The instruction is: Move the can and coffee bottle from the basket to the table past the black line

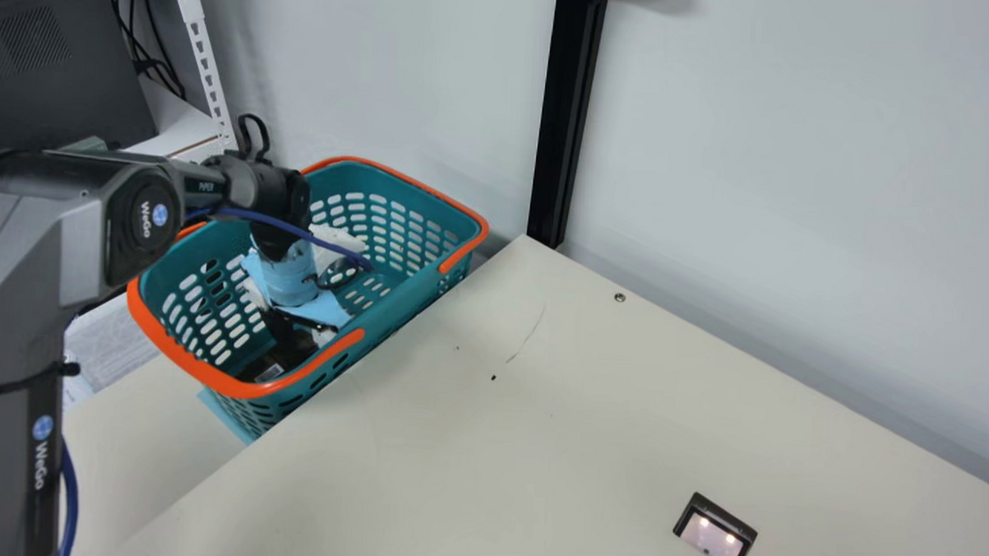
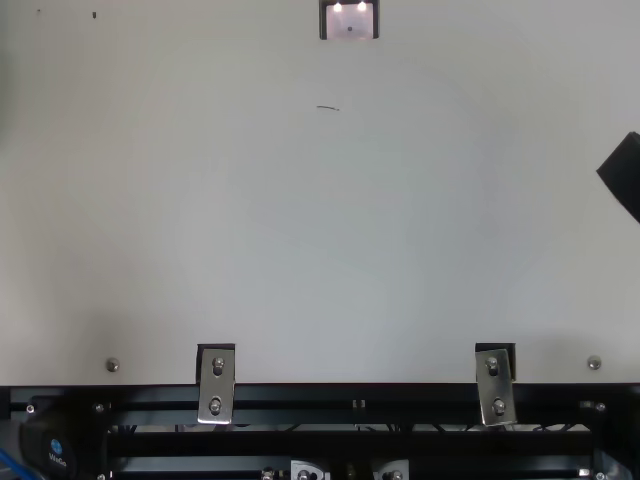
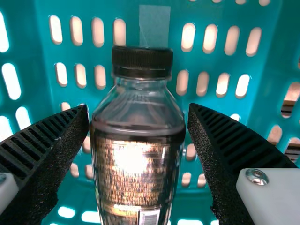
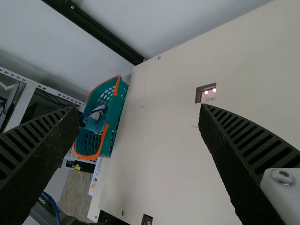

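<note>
1 coffee bottle (image 3: 136,178) is inside the teal plastic basket (image 1: 454,264). The main view shows the left gripper (image 1: 295,327) pointing down in there; the left wrist view adds the bottle's ridged black cap, clear rounded shoulders and shiny label, with 2 ribbed fingers spread, 1 at each side. Whether they touch it, I can't tell. The top view has the right gripper (image 2: 622,175) at its edge; the right wrist view shows its 2 fingers wide apart. 2 metal brackets (image 2: 216,385) line the smooth table (image 2: 330,230).

Robotics lab, jointed arm (image 1: 13,294), slotted metal rack (image 1: 204,54), cables (image 1: 151,67)
</note>
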You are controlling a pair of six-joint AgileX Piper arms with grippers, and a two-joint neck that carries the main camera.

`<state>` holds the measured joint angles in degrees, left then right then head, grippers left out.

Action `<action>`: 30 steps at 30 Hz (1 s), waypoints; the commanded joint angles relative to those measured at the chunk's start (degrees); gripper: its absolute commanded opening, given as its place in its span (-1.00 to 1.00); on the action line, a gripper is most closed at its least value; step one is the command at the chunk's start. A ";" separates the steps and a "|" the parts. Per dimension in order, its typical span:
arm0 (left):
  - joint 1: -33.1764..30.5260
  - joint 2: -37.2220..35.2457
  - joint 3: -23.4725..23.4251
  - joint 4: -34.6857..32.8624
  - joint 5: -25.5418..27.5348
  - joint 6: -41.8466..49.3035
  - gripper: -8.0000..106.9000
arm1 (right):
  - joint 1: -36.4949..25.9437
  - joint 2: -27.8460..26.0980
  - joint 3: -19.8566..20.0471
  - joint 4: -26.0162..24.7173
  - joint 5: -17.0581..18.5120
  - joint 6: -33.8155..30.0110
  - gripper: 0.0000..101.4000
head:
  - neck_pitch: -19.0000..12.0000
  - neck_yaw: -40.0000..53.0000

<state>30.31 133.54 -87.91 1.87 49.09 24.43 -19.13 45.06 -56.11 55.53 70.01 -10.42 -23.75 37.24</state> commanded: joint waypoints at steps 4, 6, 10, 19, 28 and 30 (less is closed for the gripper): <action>0.06 1.52 -0.95 -0.39 0.03 0.17 0.71 | 0.00 0.00 0.00 0.00 0.00 0.00 1.00 | -1.13 0.64; 0.04 1.84 -1.13 -0.54 0.01 0.22 0.71 | 0.00 0.00 0.00 0.00 0.00 0.00 1.00 | -1.13 0.64; -0.02 2.20 -1.21 -0.83 -0.08 0.35 -0.68 | 0.00 0.00 0.00 0.00 0.00 0.00 1.00 | -1.13 0.64; -0.09 -0.18 -0.09 -1.54 -2.38 -0.83 -0.68 | 0.00 0.00 0.00 0.00 0.00 0.00 1.00 | -1.13 0.64; -0.43 -9.26 1.84 -3.32 -7.35 -2.56 -0.68 | 0.00 0.00 0.00 0.00 0.00 0.00 1.00 | -1.13 0.64; -0.56 -11.66 2.41 -3.87 -8.63 -3.07 -0.68 | 0.00 0.00 0.00 0.00 0.00 0.00 1.00 | -1.13 0.64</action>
<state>29.89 124.20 -85.79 -1.55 41.28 21.57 -19.13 45.06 -56.11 55.53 70.01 -10.42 -23.75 37.24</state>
